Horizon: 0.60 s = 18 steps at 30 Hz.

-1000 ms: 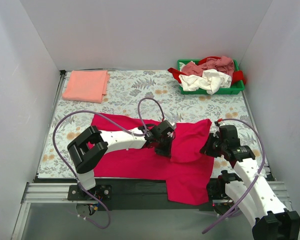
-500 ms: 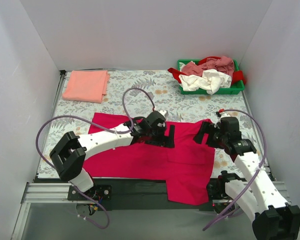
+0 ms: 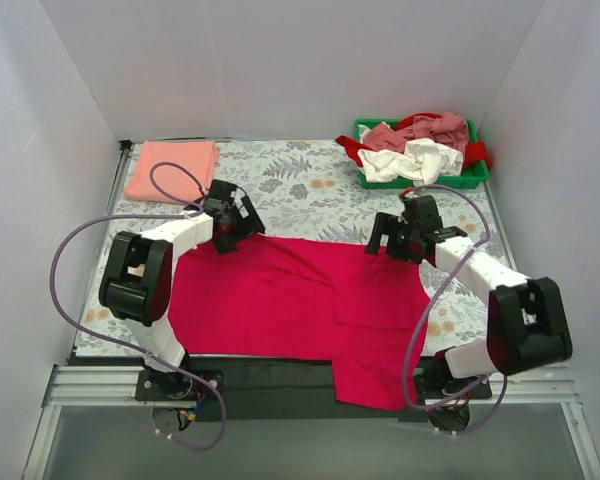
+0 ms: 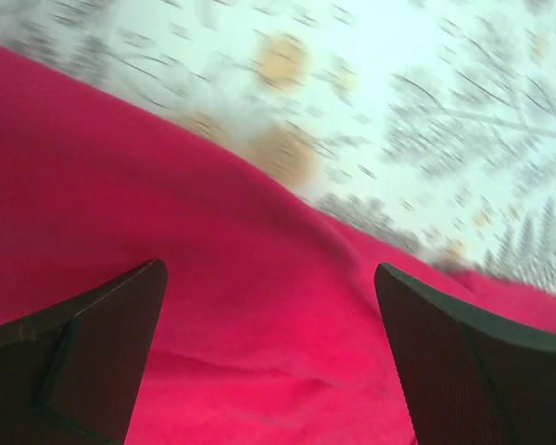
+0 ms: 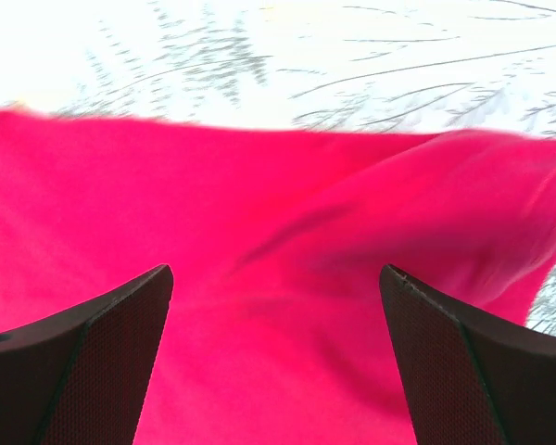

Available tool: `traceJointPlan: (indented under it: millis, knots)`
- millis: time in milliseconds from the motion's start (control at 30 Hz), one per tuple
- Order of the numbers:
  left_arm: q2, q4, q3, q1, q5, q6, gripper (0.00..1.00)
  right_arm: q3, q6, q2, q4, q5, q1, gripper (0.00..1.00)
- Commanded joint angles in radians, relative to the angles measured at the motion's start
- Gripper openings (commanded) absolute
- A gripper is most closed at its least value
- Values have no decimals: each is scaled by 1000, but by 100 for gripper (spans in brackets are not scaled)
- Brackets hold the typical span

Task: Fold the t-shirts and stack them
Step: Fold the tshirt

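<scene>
Crimson t-shirt spread flat — long axis left–right, near flap overhanging table

The leaf-patterned table carries a spread crimson t-shirt, a folded salmon t-shirt and a green bin.

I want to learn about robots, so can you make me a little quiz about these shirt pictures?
1. True or false: the left gripper and right gripper are both open.
2. Where is the folded salmon t-shirt? A) far-left corner of the table B) inside a gripper C) hanging off the near edge
3. Fill in: the crumpled t-shirts lie in the green ____.
Key: 1 true; 2 A; 3 bin.
</scene>
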Motion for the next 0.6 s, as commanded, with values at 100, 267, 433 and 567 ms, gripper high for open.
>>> traceJointPlan:
  millis: [100,267,433,567]
  knots:
    - [64,21,-19,124,26,-3,95,54,-51,210,59,45,-136,98]
    - [135,27,-12,176,72,6,96,126,-90,358,94,-9,-192,98]
    - [190,29,37,181,120,23,97,200,-79,477,103,31,-230,98]
    - [240,30,112,181,164,29,97,273,-64,550,102,37,-269,98]
